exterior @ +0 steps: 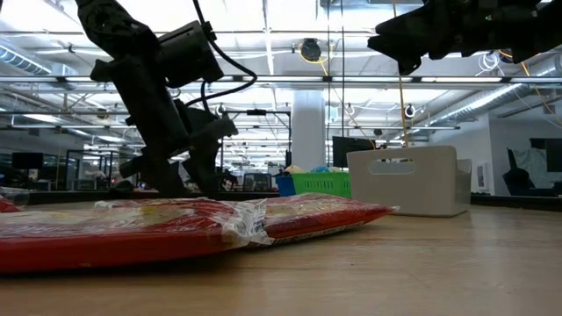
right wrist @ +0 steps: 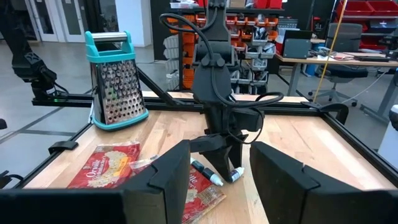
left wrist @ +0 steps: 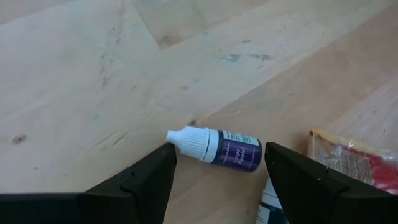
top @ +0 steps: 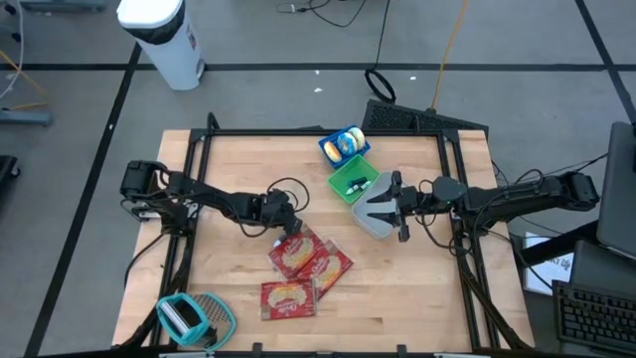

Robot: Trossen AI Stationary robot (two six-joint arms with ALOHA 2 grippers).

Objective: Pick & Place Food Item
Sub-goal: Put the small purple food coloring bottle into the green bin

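Note:
A small dropper bottle (left wrist: 214, 146) with a white cap and a dark purple label lies on its side on the wood table. My left gripper (left wrist: 219, 150) points steeply down over it, open, one finger on each side of the bottle and touching nothing. It also shows in the high view, left gripper (top: 286, 227). Three red food packets (top: 298, 257) lie flat just beside it toward the near edge. My right gripper (top: 392, 207) hangs open and level, high above a white bin (exterior: 404, 180).
A green basket (top: 353, 179) and a blue basket (top: 343, 145) stand behind the white bin. A teal-framed grater (top: 194, 318) stands at the near left corner. A second thin white-capped item (right wrist: 205, 173) lies beside the bottle. Black frame rails (top: 189, 189) edge the table.

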